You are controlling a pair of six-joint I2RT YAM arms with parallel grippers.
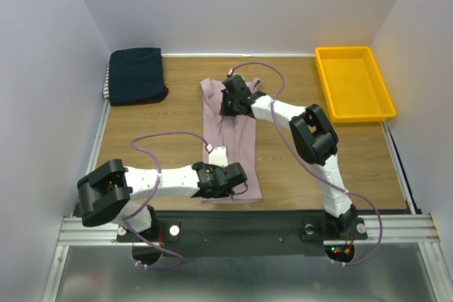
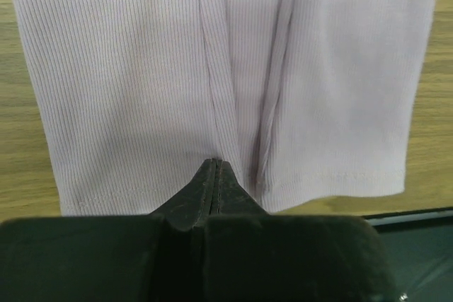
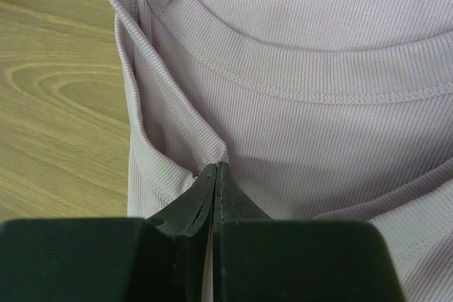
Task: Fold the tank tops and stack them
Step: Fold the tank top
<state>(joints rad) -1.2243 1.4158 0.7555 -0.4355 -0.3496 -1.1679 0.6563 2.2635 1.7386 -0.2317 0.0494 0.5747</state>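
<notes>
Wood-grain table (image 1: 304,167), white walls (image 1: 248,5) on three sides. You've got the pink tank top (image 1: 239,143) lying flat and lengthwise at the table's centre, neckline at the far end and hem at the near edge.

Your left gripper (image 2: 214,169) is at the near hem. Its fingers are pressed together and pinch the ribbed cloth just inside the hem stitching, with a crease running up from the tips.

Your right gripper (image 3: 216,169) is at the far end, on the left side of the neckline. Its fingers are also together, clamped on a bunched fold of the strap edge.

The folded stack (image 1: 136,76) sits in the far-left corner, well apart from the pink top. Navy is uppermost, with a striped edge showing on its left side and red at its near-right corner.

The yellow tray (image 1: 333,86) is at far right, touching neither arm.
</notes>
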